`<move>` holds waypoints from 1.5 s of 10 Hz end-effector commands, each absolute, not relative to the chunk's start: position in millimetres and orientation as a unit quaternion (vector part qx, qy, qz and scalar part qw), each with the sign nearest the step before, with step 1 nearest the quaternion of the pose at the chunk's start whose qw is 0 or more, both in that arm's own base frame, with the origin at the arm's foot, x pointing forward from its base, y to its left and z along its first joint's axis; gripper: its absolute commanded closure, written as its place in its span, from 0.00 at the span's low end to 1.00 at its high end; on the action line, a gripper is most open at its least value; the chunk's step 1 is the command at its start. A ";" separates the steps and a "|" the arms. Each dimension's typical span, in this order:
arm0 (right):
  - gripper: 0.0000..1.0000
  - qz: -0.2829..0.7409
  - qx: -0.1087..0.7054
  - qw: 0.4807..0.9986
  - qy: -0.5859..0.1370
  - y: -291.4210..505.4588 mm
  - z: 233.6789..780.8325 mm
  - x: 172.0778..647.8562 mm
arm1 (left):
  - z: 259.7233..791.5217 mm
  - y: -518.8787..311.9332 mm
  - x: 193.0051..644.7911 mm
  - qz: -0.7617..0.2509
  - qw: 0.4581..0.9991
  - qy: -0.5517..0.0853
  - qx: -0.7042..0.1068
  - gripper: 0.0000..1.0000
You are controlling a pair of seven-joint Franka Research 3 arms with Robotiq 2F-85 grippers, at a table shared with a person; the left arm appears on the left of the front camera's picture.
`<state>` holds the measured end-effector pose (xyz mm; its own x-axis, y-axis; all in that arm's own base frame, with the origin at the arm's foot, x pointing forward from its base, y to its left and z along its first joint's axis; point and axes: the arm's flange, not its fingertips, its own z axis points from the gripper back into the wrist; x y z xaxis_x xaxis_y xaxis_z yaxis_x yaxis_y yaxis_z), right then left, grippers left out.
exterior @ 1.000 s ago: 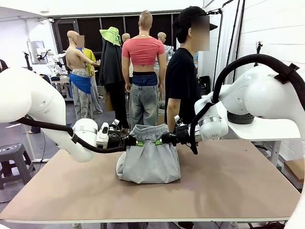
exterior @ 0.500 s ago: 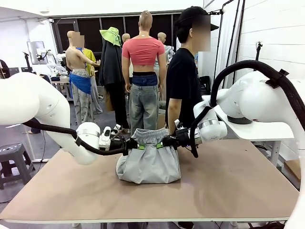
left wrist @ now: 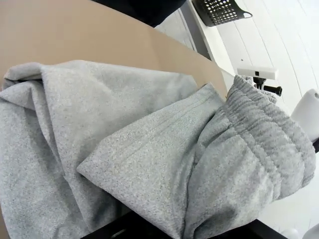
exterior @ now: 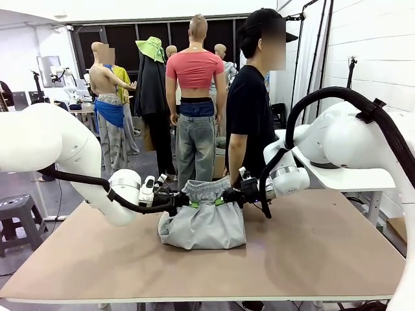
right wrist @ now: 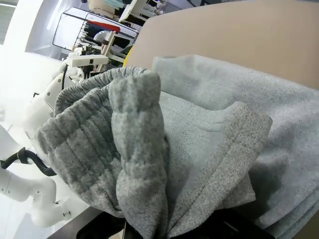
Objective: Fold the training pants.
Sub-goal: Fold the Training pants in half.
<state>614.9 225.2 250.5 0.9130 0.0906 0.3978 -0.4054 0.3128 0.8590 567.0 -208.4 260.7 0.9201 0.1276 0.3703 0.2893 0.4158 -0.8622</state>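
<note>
Grey training pants (exterior: 202, 223), bunched on brown desk (exterior: 311, 253); waistband raised, pinched at either end by left tool (exterior: 189, 203) and right tool (exterior: 219, 200), both clamped.

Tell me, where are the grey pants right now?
In the front view the grey pants sit mid-table, near the far edge in front of the person, with the waistband pinched between the left gripper and right gripper.

A brown table (exterior: 311, 253) spreads wide. A person in a black T-shirt (exterior: 249, 107) stands at its far edge. A black mesh basket (left wrist: 219, 11) sits beyond.
</note>
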 end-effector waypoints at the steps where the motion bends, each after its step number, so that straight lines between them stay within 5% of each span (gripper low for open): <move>1: 1.00 0.134 0.544 0.818 -0.133 216.4 249.1 634.3 | 263.6 -190.3 573.3 -0.016 0.835 -0.191 -0.516 1.00; 4: 1.00 0.117 0.536 0.828 -0.120 215.8 244.4 636.4 | 261.8 -185.3 576.4 -0.001 0.841 -0.184 -0.508 1.00; 5: 0.81 0.107 0.536 0.830 -0.112 214.3 244.8 636.5 | 261.6 -184.1 576.9 0.006 0.843 -0.178 -0.507 0.96; 9: 0.02 0.090 0.519 0.843 -0.111 204.7 259.2 634.6 | 270.4 -171.2 574.7 0.027 0.842 -0.179 -0.508 0.18; 10: 0.00 0.092 0.511 0.847 -0.117 200.3 266.8 633.9 | 277.9 -163.7 573.0 0.027 0.845 -0.183 -0.502 0.00; 15: 0.00 0.090 0.433 0.883 -0.158 157.0 336.1 624.4 | 341.2 -86.9 539.2 0.052 0.858 -0.247 -0.448 0.00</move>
<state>638.4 162.5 322.6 0.9310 0.0201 0.3645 -0.3124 0.5607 0.7668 555.5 -95.1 326.1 0.8739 0.3024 0.3807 0.1573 0.5650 -0.8099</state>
